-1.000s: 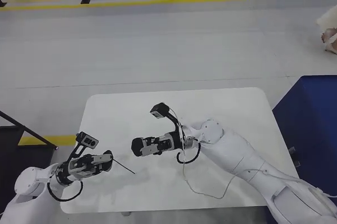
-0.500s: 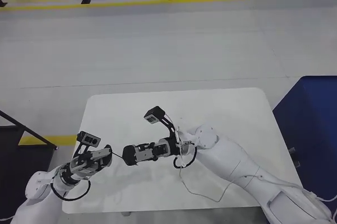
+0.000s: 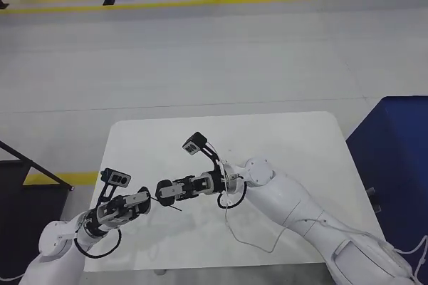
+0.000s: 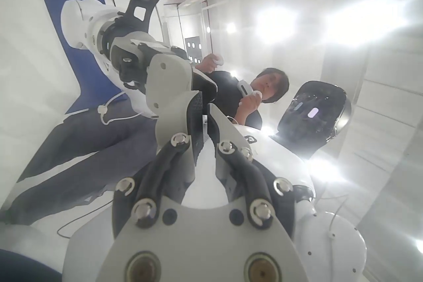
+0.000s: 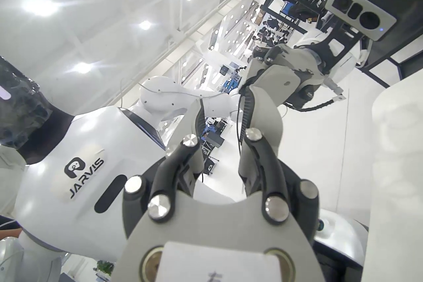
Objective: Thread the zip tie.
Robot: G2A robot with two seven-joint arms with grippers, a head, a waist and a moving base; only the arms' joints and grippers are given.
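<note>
**Desk editor:** Where is the zip tie (image 3: pixel 173 207)?

**Photographer:** Over the near left part of the white desk (image 3: pixel 285 142), a thin black strip between the two arms. Its free end pokes out on the near side of the right jaws.

**Desk editor:** Who has hold of it?

**Photographer:** The left arm (image 3: pixel 60 239), reaching in from the near left corner. The left jaws are drawn in to a narrow slit, and the strip appears pinched there. The left wrist view shows the ribbed pads almost meeting.

**Desk editor:** And the other side?

**Photographer:** The right arm (image 3: pixel 292 206) stretches across from the near right, so the right jaws meet the left jaws nearly tip to tip. They stand partly open, with a plain gap between the fingers (image 5: pixel 264 118). In the right wrist view a thin black line runs close along one finger. Whether it touches the pad cannot be told.

**Desk editor:** Anything else in shot?

**Photographer:** A white cable (image 3: pixel 270 251) loops on the desk by the right arm. A blue panel (image 3: pixel 406 164) stands to the right of the desk.
</note>
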